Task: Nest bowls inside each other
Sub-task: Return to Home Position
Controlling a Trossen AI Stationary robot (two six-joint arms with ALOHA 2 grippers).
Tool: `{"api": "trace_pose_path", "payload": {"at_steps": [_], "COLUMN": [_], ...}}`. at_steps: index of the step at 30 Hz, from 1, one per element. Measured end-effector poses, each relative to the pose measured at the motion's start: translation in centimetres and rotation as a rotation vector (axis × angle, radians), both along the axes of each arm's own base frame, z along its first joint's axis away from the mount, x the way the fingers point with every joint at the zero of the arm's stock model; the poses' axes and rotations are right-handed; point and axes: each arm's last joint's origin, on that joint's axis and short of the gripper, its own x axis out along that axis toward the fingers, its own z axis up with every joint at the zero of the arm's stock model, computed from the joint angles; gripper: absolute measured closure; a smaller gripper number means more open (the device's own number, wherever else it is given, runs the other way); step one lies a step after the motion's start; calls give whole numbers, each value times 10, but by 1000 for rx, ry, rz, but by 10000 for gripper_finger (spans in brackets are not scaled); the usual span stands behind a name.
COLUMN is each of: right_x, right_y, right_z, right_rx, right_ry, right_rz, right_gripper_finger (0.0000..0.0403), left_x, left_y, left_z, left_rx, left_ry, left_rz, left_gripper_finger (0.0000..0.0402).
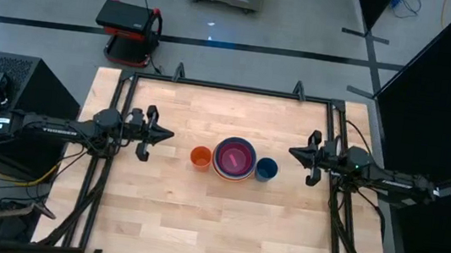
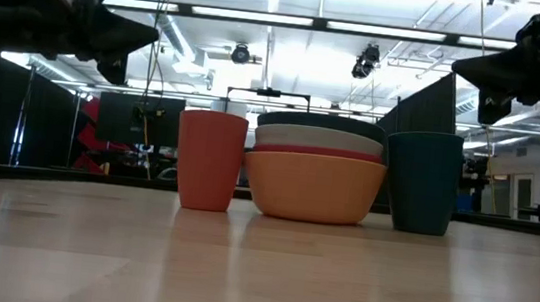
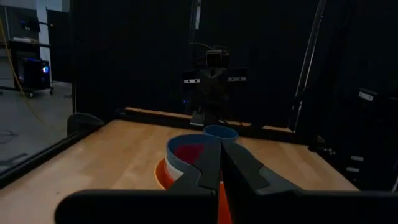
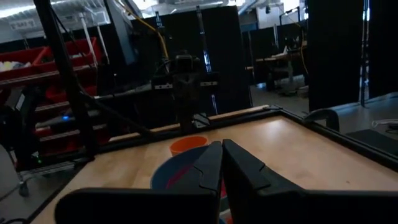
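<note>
High view, left to right. At the left side of the pale wooden table (image 1: 197, 225), dark left arm (image 1: 46, 127) stretched level toward the middle, left gripper (image 1: 169, 135) held in the air above bare boards, well apart from the cups. Through the left wrist view: both fingers (image 3: 202, 171) pressed almost flat together, only a hairline slit between them, gripping nothing.

Next, near the table's middle, small narrow orange plastic cup (image 1: 201, 157), upright on the wood, just beside the bowls on their left; touching them or not, impossible to tell.

At the centre, 5 round, wide, shallow plastic bowls nested into 1 stack (image 1: 233, 175). By the low view, bottom to top: yellow-orange bowl (image 2: 312, 188) resting on the wood, then the rim of the red-orange bowl (image 2: 316, 153), the band of the white bowl (image 2: 320, 138), and the dark rim of the teal bowl (image 2: 321, 123). From above, magenta-pink bowl (image 1: 235, 156) sitting innermost.

Right of the stack, small narrow dark-blue plastic cup (image 1: 266, 169), upright, just beside the bowls, contact likewise unclear.

Farthest right, dark right arm (image 1: 390, 179) reaching in level from the table's right side, right gripper (image 1: 293, 154) raised above the boards, facing the left one across the stack, well apart from the dark-blue cup. By the right wrist view, fingers (image 4: 205, 169) closed to a thin slit, holding nothing.
</note>
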Motion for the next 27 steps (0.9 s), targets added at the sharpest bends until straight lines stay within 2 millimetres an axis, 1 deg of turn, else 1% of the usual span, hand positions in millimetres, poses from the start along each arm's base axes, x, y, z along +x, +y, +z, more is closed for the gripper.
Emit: {"api": "trace_pose_path", "payload": {"at_steps": [10, 14, 27], "right_x": [0, 1, 1], "right_y": [1, 1, 1], "right_z": [-3, -6, -8], "right_rx": [-16, -56, -62], "right_ry": [28, 66, 84], "right_rz": [19, 46, 19], "right_gripper_finger": [403, 403, 403], "left_x": [0, 1, 1], "left_y": [0, 0, 0], "left_z": [-2, -6, -5], "left_rx": [36, 26, 26], "left_ry": [20, 58, 53], "left_rz": [5, 4, 5], "left_gripper_finger": [402, 401, 400]}}
